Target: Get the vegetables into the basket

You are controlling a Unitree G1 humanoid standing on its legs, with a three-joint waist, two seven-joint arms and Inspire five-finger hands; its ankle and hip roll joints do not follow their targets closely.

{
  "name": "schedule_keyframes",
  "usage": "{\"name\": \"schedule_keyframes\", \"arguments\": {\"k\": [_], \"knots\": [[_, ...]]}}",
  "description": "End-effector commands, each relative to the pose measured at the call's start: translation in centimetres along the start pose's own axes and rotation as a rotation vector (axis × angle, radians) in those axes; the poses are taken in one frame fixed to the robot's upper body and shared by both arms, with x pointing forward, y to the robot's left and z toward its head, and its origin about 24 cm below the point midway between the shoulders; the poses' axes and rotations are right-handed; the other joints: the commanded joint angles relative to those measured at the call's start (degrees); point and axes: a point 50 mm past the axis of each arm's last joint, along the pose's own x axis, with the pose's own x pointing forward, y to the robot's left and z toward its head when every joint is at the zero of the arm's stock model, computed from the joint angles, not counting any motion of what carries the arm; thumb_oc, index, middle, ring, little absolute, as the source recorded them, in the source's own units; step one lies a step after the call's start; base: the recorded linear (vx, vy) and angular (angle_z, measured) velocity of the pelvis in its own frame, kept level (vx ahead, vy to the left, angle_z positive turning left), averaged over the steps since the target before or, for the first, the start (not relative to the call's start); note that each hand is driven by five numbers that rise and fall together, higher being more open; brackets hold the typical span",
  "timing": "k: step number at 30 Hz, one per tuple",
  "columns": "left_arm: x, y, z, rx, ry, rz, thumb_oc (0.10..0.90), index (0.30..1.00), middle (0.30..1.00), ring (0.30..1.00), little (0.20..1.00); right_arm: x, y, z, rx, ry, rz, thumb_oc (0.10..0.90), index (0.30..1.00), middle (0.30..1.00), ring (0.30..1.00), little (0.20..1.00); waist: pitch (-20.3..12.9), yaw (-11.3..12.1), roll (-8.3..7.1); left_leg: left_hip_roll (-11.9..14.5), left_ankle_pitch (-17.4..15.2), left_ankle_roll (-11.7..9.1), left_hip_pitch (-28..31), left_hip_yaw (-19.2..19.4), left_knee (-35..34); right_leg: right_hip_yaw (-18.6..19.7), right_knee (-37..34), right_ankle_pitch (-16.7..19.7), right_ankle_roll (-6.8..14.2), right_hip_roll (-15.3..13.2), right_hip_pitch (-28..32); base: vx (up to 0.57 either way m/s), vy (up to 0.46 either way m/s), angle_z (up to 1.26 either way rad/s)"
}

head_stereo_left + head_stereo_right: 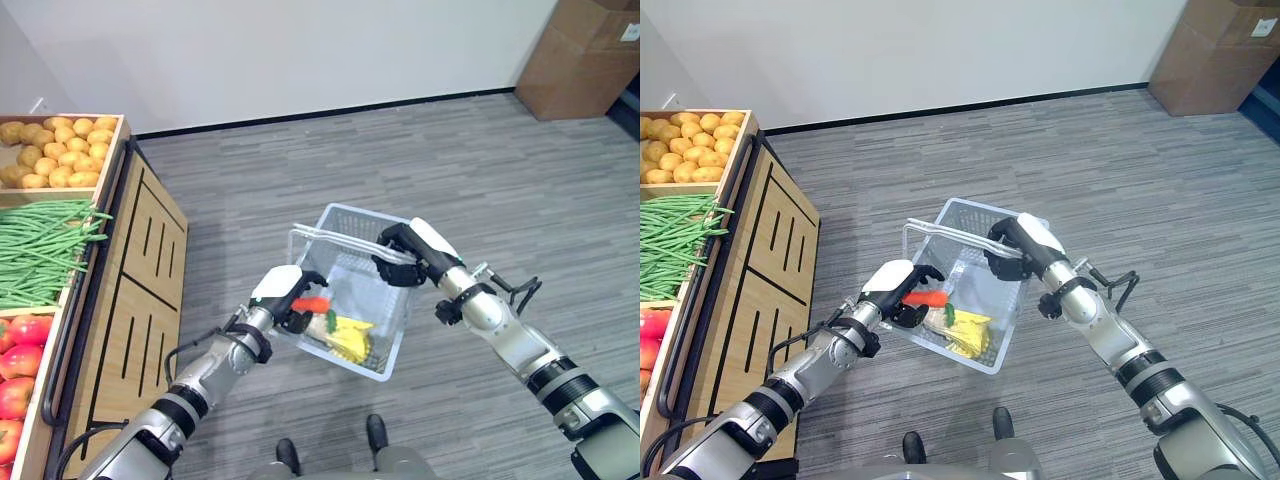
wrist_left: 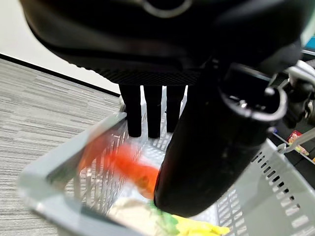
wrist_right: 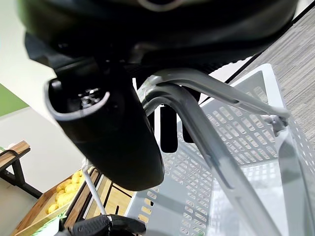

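Note:
A grey plastic basket [image 1: 347, 226] hangs above the floor in front of me. My right hand [image 1: 421, 246] is shut on its wire handles [image 3: 197, 123] at the far right side. Over the near left rim hovers my left hand [image 1: 279, 286], fingers [image 2: 154, 113] straight and thumb apart from them. An orange carrot [image 1: 311, 304] is falling from those fingers into the basket, blurred in the left wrist view [image 2: 130, 164], with no finger round it. On the basket's bottom lie a yellow corn cob [image 1: 351, 338] with green leaf and a pale item beside it.
A wooden produce stand [image 1: 140, 270] runs along the left, holding potatoes [image 1: 55, 150], green beans [image 1: 40, 250] and red fruit [image 1: 20, 360]. A cardboard box [image 1: 585, 55] stands at the far right by the white wall. Grey plank floor lies all round.

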Motion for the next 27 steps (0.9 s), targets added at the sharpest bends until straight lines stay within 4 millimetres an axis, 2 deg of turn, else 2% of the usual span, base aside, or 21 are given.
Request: {"name": "schedule_keyframes", "arguments": {"k": [1, 8, 11, 13, 14, 16, 17, 20, 21, 22, 25, 26, 27], "knots": [[1.2, 2.6, 1.6, 0.006, -0.108, 0.139, 0.9, 1.0, 1.0, 1.0, 1.0, 1.4, -5.6, 7.0, 0.134, -0.378, -0.313, 0.4, 0.3, 0.3, 0.3, 0.3, -6.9, 0.6, -3.14, 3.4, -1.3, -4.3, 1.0, -0.6, 0.1, -4.2, 0.0, -1.6, 3.7, -3.3, 1.5, 0.0, 0.0, 0.0], [1.2, 3.1, 3.3, -0.074, -0.179, 0.157, 0.9, 1.0, 1.0, 1.0, 1.0, 1.4, -5.2, 6.6, 0.144, -0.357, -0.32, 0.4, 0.3, 0.3, 0.3, 0.3, -6.8, 0.8, -3.18, 3.3, -1.3, -4.3, 0.8, -0.9, 0.1, -4.4, 0.0, -1.6, 3.8, -3.4, 1.5, 0.0, 0.0, 0.0], [0.9, 3.3, 4.6, -0.224, -0.227, 0.158, 0.9, 1.0, 1.0, 1.0, 1.0, 1.4, -5.0, 5.7, 0.154, -0.317, -0.332, 0.4, 0.3, 0.3, 0.3, 0.3, -6.8, 1.0, -3.15, 3.2, -1.2, -4.2, 0.7, -1.1, 0.1, -4.7, 0.0, -1.5, 3.7, -3.5, 1.6, 0.0, 0.0, 0.0], [0.5, 3.5, 6.1, -0.418, -0.291, 0.131, 0.9, 1.0, 1.0, 1.0, 1.0, 1.3, -4.9, 4.6, 0.161, -0.259, -0.347, 0.4, 0.3, 0.3, 0.3, 0.3, -6.7, 1.1, -3.07, 3.2, -1.1, -4.1, 0.5, -1.4, 0.1, -4.9, 0.0, -1.4, 3.7, -3.6, 1.6, -0.02, 0.005, 0.03], [0.4, 3.7, 6.5, -0.455, -0.314, 0.118, 0.9, 1.0, 1.0, 1.0, 1.0, 1.3, -4.9, 4.4, 0.158, -0.245, -0.35, 0.4, 0.3, 0.3, 0.3, 0.3, -6.7, 1.1, -3.04, 3.2, -1.1, -4.1, 0.4, -1.5, 0.1, -5.0, 0.0, -1.4, 3.7, -3.6, 1.7, -0.02, 0.009, 0.05], [-0.4, 4.9, 8.4, -0.618, -0.441, 0.059, 0.9, 1.0, 1.0, 1.0, 1.0, 1.2, -4.9, 2.8, 0.14, -0.172, -0.364, 0.4, 0.3, 0.3, 0.3, 0.3, -6.8, 1.3, -2.75, 3.0, -1.1, -4.0, 0.4, -1.9, 0.1, -5.3, 0.0, -1.3, 3.7, -3.8, 1.8, -0.02, 0.016, 0.05], [-0.5, 5.0, 8.4, -0.619, -0.441, 0.058, 0.9, 1.0, 1.0, 1.0, 1.0, 1.3, -4.9, 2.8, 0.141, -0.173, -0.364, 0.4, 0.3, 0.3, 0.3, 0.3, -6.8, 1.3, -2.81, 3.0, -1.1, -4.0, 0.4, -1.9, 0.1, -5.3, 0.0, -1.3, 3.7, -3.8, 1.8, -0.01, 0.016, 0.04], [-1.5, 5.7, 9.3, -0.807, -0.513, -0.002, 0.9, 1.0, 1.0, 1.0, 1.0, 1.1, -4.6, 0.7, 0.124, -0.071, -0.365, 0.4, 0.3, 0.3, 0.3, 0.3, -6.9, 1.6, -2.56, 2.9, -0.9, -3.8, 0.2, -2.3, 0.1, -5.6, 0.0, -1.3, 3.6, -3.9, 1.9, -0.01, 0.01, 0.05], [-1.5, 5.7, 9.3, -0.807, -0.513, -0.002, 0.9, 1.0, 1.0, 1.0, 1.0, 1.1, -4.6, 0.7, 0.124, -0.071, -0.365, 0.4, 0.3, 0.3, 0.3, 0.3, -6.9, 1.6, -2.56, 2.9, -0.9, -3.8, 0.2, -2.3, 0.1, -5.6, 0.0, -1.3, 3.6, -3.9, 1.9, -0.01, 0.016, 0.06], [-2.2, 6.3, 9.8, -0.889, -0.563, -0.03, 0.9, 1.0, 1.0, 1.0, 1.0, 0.7, -4.3, -0.9, 0.107, 0.005, -0.367, 0.4, 0.3, 0.3, 0.3, 0.3, -6.8, 2.0, -2.36, 2.8, -0.8, -3.8, 0.1, -2.6, 0.1, -5.6, 0.0, -1.3, 3.5, -4.0, 2.0, -0.02, 0.014, 0.07], [-3.1, 6.6, 9.9, -1.025, -0.595, -0.084, 0.9, 1.0, 1.0, 1.0, 1.0, 0.3, -3.8, -3.1, 0.106, 0.11, -0.37, 0.4, 0.3, 0.3, 0.3, 0.3, -6.6, 2.2, -2.26, 2.7, -0.7, -3.7, -0.1, -2.8, 0.1, -5.9, 0.0, -1.2, 3.4, -4.1, 1.9, -0.02, 0.011, 0.05], [-3.1, 6.6, 9.9, -1.025, -0.595, -0.083, 0.9, 1.0, 1.0, 1.0, 1.0, 0.3, -3.7, -3.1, 0.106, 0.11, -0.37, 0.4, 0.3, 0.3, 0.3, 0.3, -6.6, 2.2, -2.27, 2.7, -0.7, -3.7, -0.1, -2.8, 0.1, -5.9, 0.0, -1.2, 3.4, -4.1, 1.9, -0.02, 0.007, 0.04], [-3.7, 6.6, 9.7, -1.138, -0.608, -0.122, 0.9, 1.0, 1.0, 1.0, 1.0, -0.2, -3.3, -4.2, 0.109, 0.163, -0.366, 0.4, 0.3, 0.3, 0.3, 0.3, -6.5, 2.3, -2.19, 2.7, -0.6, -3.8, -0.2, -2.9, 0.1, -6.0, 0.0, -1.1, 3.3, -4.0, 1.9, -0.01, 0.002, 0.04]]}}
